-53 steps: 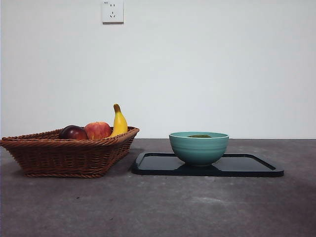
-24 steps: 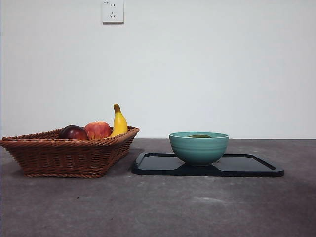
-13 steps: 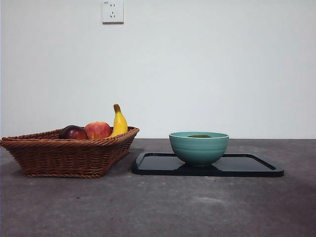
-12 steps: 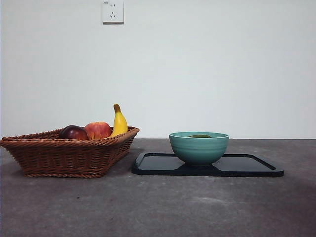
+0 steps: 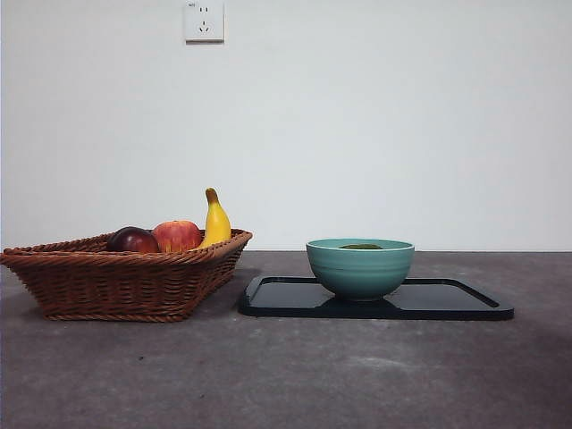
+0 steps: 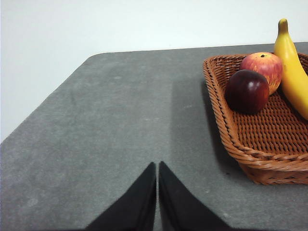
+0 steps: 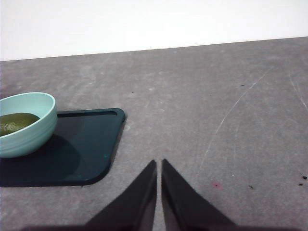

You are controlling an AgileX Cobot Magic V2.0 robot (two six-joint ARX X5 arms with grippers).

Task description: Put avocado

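**Front view: avocado sits in the bowl, both arms parked — risks if anything moves**

Front view shows the avocado only as a dark-green sliver above the rim of the teal bowl, which stands on the black tray. Right wrist view confirms: fruit lies inside the bowl, low against the wall.

Left pincer clenched, empty, hanging over bare table beside the wicker basket. Right pincer also clenched, empty, over the table just off the tray's corner. Neither shows in front view.

Judging by this, the placing looks done, or a pick from the bowl hasn't begun. What could go wrong:

- Bowl is deep, avocado smooth & rounded; a reach in w/ closed tips would nudge it or roll it around rather than grip.
- Pincer coming in from the side could clip the rim, sliding or tipping the bowl on the slick tray.
- Left arm swinging across risks the basket edge or the upright banana.
- Mix-up risk: dark red-purple fruit & red apple in the basket are similar in size; wrong target poss.
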